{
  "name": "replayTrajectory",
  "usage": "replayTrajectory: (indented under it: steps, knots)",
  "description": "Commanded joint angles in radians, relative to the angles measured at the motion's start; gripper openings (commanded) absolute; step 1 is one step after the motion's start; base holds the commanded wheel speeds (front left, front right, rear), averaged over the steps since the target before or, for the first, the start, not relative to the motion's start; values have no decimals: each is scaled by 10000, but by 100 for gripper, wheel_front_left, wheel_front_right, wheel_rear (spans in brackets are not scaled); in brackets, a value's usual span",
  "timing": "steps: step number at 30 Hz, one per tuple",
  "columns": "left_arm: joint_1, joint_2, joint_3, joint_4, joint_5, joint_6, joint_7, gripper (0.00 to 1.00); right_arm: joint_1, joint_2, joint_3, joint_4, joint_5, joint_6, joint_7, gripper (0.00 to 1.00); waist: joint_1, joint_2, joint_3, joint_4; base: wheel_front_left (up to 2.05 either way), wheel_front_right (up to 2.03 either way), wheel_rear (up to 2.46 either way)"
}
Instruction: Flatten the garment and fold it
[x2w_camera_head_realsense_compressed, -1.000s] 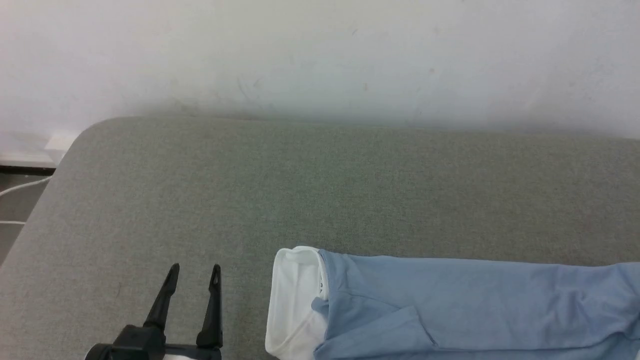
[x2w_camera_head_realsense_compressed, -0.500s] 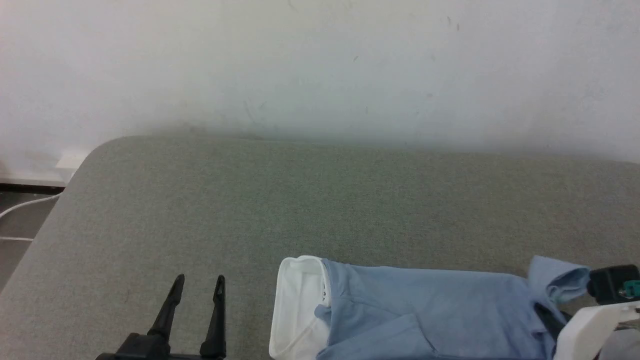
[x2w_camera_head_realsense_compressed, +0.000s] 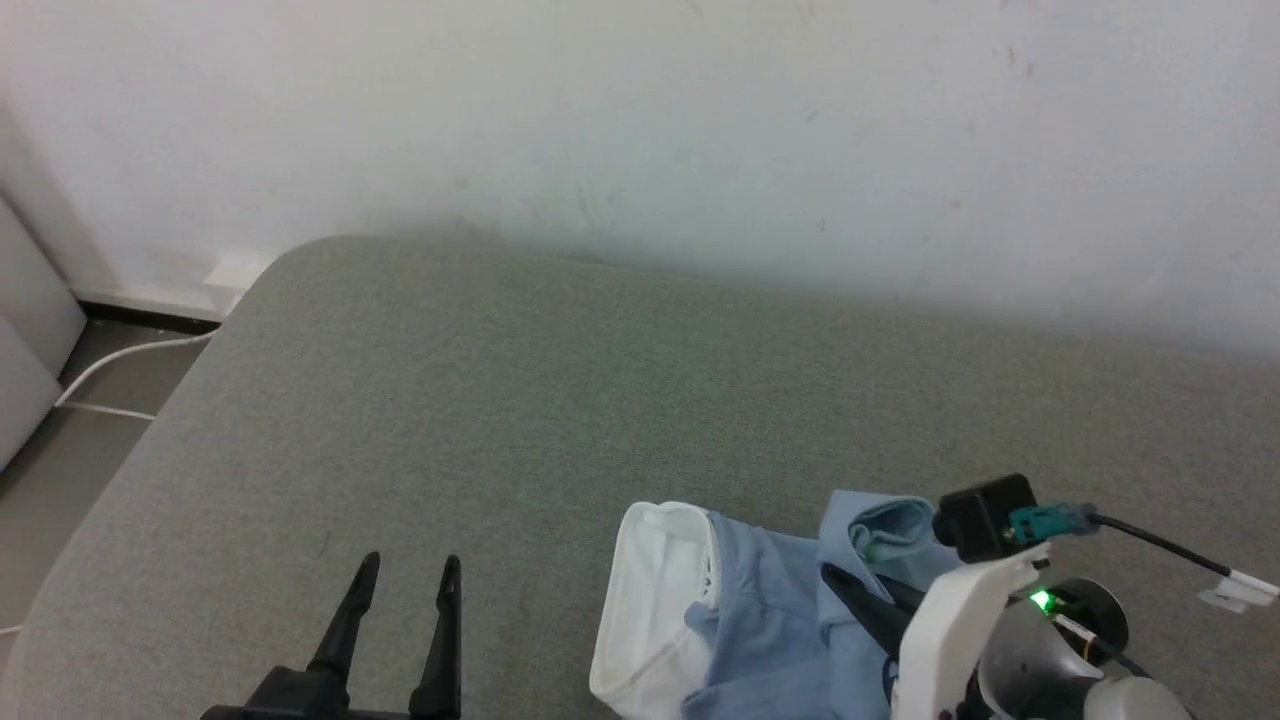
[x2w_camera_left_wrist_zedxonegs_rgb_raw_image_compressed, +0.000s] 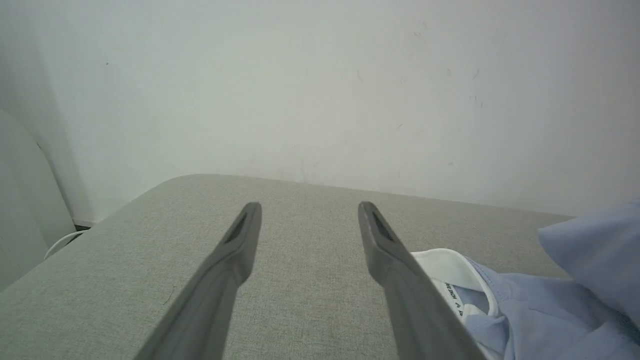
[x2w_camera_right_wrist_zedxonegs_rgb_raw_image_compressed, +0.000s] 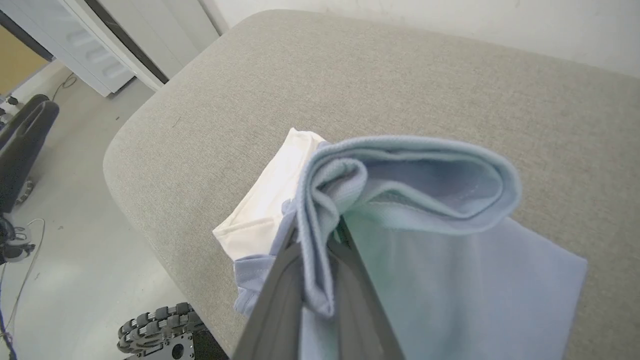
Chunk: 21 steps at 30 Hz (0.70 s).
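Observation:
The garment (x2w_camera_head_realsense_compressed: 765, 625), a light blue shirt with a white collar (x2w_camera_head_realsense_compressed: 650, 600), lies at the near right of the grey-green padded surface (x2w_camera_head_realsense_compressed: 500, 400). My right gripper (x2w_camera_head_realsense_compressed: 850, 590) is shut on a bunched blue edge of it, held lifted and doubled back over the rest toward the collar. The right wrist view shows the fingers (x2w_camera_right_wrist_zedxonegs_rgb_raw_image_compressed: 320, 235) pinching that rolled fold (x2w_camera_right_wrist_zedxonegs_rgb_raw_image_compressed: 425, 195), with the collar (x2w_camera_right_wrist_zedxonegs_rgb_raw_image_compressed: 270, 200) beyond. My left gripper (x2w_camera_head_realsense_compressed: 408, 565) stands open left of the collar, holding nothing. In the left wrist view its fingers (x2w_camera_left_wrist_zedxonegs_rgb_raw_image_compressed: 310, 207) frame bare padding, collar (x2w_camera_left_wrist_zedxonegs_rgb_raw_image_compressed: 450, 270) at right.
A white wall (x2w_camera_head_realsense_compressed: 640, 130) backs the padded surface. Past its rounded left corner lies floor with a white cable (x2w_camera_head_realsense_compressed: 120, 355) and a pale cabinet (x2w_camera_head_realsense_compressed: 30, 330). The right wrist view shows the robot's wheeled base (x2w_camera_right_wrist_zedxonegs_rgb_raw_image_compressed: 160, 325) and white drawers (x2w_camera_right_wrist_zedxonegs_rgb_raw_image_compressed: 100, 50) beyond the near edge.
The head camera has shifted. My right gripper has come in from the right, carrying the garment's far end leftward over the rest toward the collar. The left gripper stays open in place.

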Motion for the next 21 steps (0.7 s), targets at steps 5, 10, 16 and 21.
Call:
replayTrajectory:
  steps: [5,10,16,21]
  knots:
    - [-141,-20,-143,50,96,-121,-47,100,-668,330,548,921,-267,-9,-496,0,0,0,339,705,0,0,0]
    - [-324,-20,-241,110,77,-134,-47,100,-1186,456,1059,2013,-537,-9,-984,0,0,0,619,1082,0,0,0]
    - [-486,-20,-341,146,-4,-73,-47,100,-1816,531,1586,3174,-673,-9,-1435,100,0,0,913,1306,0,0,0]
    - [-564,-20,-406,179,-38,5,-47,100,-2318,576,2487,3667,-408,-9,-1788,100,0,0,993,1292,0,0,0]
